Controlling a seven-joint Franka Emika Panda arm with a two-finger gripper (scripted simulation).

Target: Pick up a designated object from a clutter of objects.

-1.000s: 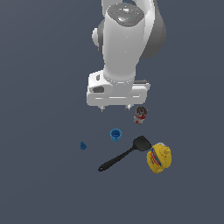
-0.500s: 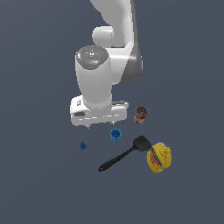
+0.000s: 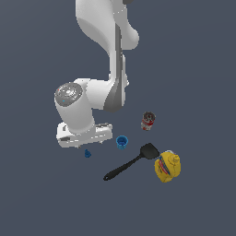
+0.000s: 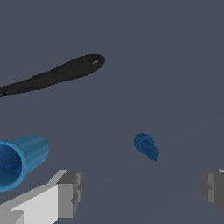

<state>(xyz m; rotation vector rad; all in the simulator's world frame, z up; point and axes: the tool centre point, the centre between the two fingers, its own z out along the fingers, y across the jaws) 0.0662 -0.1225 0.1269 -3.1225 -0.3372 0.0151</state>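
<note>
The designated object, a tiny dark-blue knobbly piece, lies on the grey floor at the exterior view's left end of the clutter. My gripper hangs just above it, open, with both grey fingertips spread wide and nothing between them. In the wrist view the piece lies just ahead of the gap between the fingers. A round blue cup stands upright close by. The black spatula lies beyond.
A yellow bottle with a coloured label lies at the exterior view's right, by the spatula's blade. A red-and-white can stands behind the cup. The white arm's bulk hides the floor behind the gripper.
The arm has swung toward the exterior view's left and come down, from above the can and cup to just over the tiny blue piece. The objects have not moved.
</note>
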